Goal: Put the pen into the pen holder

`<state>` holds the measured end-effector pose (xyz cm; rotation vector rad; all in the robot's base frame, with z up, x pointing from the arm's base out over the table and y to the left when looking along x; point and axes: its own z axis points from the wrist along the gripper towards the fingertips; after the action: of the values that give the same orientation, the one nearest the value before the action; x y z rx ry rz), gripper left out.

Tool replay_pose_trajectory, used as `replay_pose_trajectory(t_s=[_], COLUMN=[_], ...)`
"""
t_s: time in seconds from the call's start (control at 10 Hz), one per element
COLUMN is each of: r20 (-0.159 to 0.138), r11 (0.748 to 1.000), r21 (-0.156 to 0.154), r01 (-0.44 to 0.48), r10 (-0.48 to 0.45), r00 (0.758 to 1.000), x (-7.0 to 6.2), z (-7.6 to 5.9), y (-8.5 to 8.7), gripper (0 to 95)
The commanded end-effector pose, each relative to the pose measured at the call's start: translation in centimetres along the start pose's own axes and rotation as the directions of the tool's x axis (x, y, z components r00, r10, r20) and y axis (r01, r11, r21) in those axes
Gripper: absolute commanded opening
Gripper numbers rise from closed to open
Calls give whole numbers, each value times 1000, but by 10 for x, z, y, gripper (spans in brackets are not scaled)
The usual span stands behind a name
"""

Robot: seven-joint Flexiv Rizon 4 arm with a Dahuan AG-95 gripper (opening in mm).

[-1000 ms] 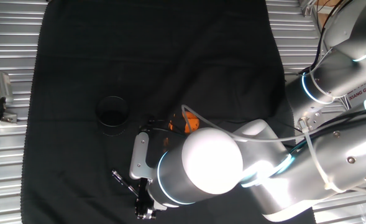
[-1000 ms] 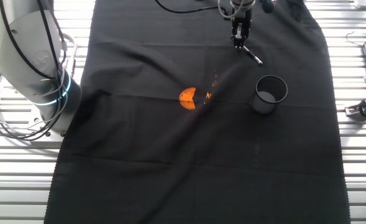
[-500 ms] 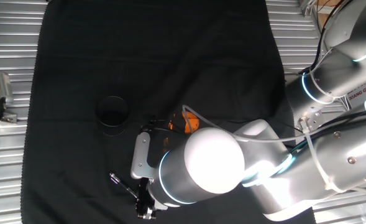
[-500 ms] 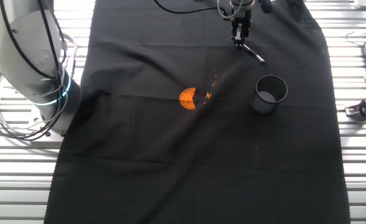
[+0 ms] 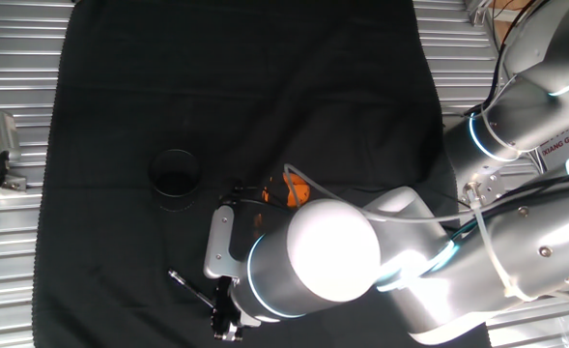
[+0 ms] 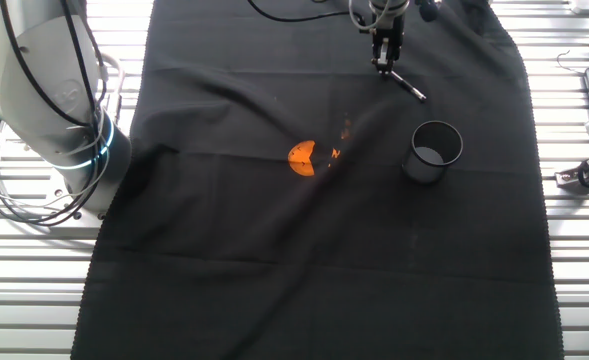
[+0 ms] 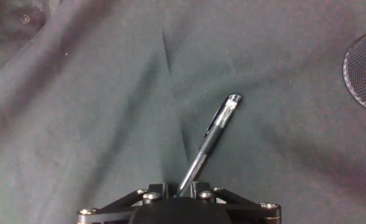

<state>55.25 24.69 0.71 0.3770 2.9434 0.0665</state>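
In the hand view the pincer (image 7: 184, 190) sat at the bottom centre of the frame, its jaws closed on one end of the pen (image 7: 211, 140). The pen ran from there up and to the right, its clip and free end near the middle of the picture, above the black cloth (image 7: 96, 106). A dark round object (image 7: 364, 71) showed at the right edge of that frame, only partly in view.

In the other fixed view the pincer (image 6: 384, 66) was at the top centre, with the pen (image 6: 407, 87) slanting down to the right from it. The pen holder (image 6: 433, 151) stood upright on the cloth (image 6: 274, 260) below and to the right of the pen, near it but apart. An orange lump (image 6: 302, 157) lay left of the holder, near the middle of the frame, with small orange specks (image 6: 345, 130) just to its right. The cloth covered a slatted metal desk (image 6: 34, 290).

In one fixed view the robot arm (image 5: 361, 261) filled the lower right. The pincer (image 5: 226, 324) was at the bottom edge, and the pen (image 5: 185, 287) stuck out from it toward the upper left. The pen holder (image 5: 175, 177) stood above the pen, left of centre, well clear of it. Part of the orange lump (image 5: 297, 190) showed just above the arm.
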Motion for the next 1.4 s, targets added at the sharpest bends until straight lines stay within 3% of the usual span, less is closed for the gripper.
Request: replay_pose_trajectory(t_s=[0.1,0.4,0.5,0.6,0.7,0.8,0.9,1.4], r20=[-2,-1,0,0,6,21,21,11], r11=[1000,1000,1000,1000,1000,996,1000,999], r21=[-2,-5,-5,-6,12,92,29,32], r01=[-1,-2,-4,-5,-2,11,1,1], r10=[1,2,4,5,2,-13,-2,-1], r00=[1000,1000,1000,1000,1000,1000,1000,1000], x=[0,0,0,0,0,0,0,-1], z=[0,0,0,0,0,-1,-1,-1], y=[0,0,0,0,0,-1,-1,-1], gripper=[190,190,0,0,0,0,0,0])
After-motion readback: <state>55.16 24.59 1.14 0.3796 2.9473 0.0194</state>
